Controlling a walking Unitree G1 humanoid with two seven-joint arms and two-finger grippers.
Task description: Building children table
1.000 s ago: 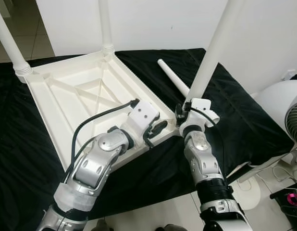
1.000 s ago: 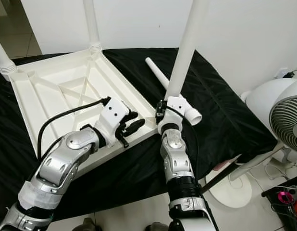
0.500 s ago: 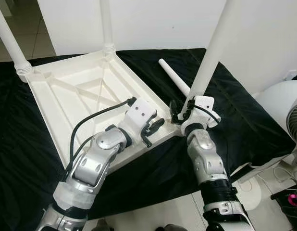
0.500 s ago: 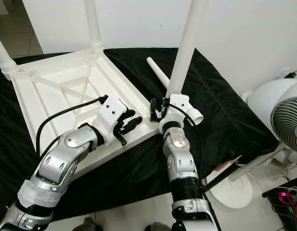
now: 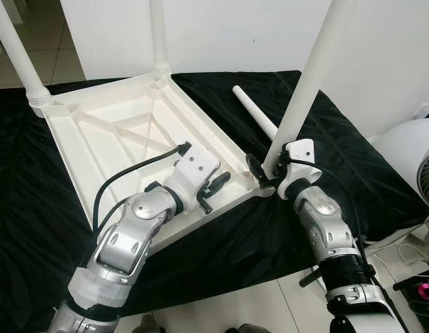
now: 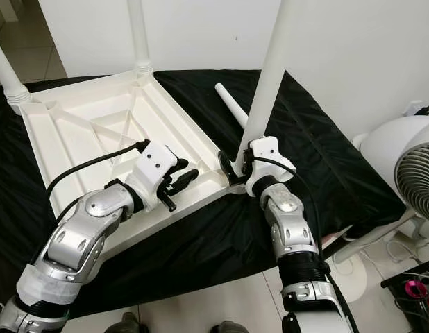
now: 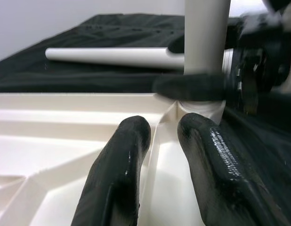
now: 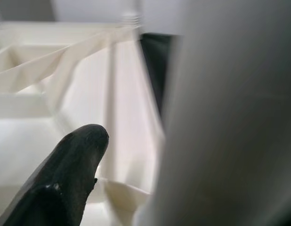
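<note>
Children's table point(image 5: 124, 139), white plastic, lies upside down in front of you on a black cloth point(image 5: 353, 159) covering the tabletop. Two legs already stand upright at its far corners: one at the far left point(image 5: 17, 59), one at the far right point(image 5: 157, 35).

Your head views show a third leg point(image 5: 308, 76) standing at the near right corner, leaning slightly to the right. Your right gripper point(image 5: 264, 170) is at the base of that leg, its jaws open around it, with the silver forearm rising from the lower right toward the corner. Your left wrist view adds a close look at that same corner: the leg's foot sits in the corner socket, and one black finger point(image 7: 190, 87) of the right gripper crosses in front of it. Your right wrist view is blurred, showing one black finger point(image 8: 60, 183) beside the pale leg.

Your left gripper point(image 5: 213, 191) hovers above the tray by the table's near rim, just left of that corner, elbow bent and forearm angled up from the lower left. Its jaws stand slightly apart, above a raised rib inside the tray.

A fourth, loose leg point(image 5: 255, 114) lies flat on the cloth behind the corner. A white fan point(image 6: 409, 177) stands to the right, beyond the cloth's edge.
</note>
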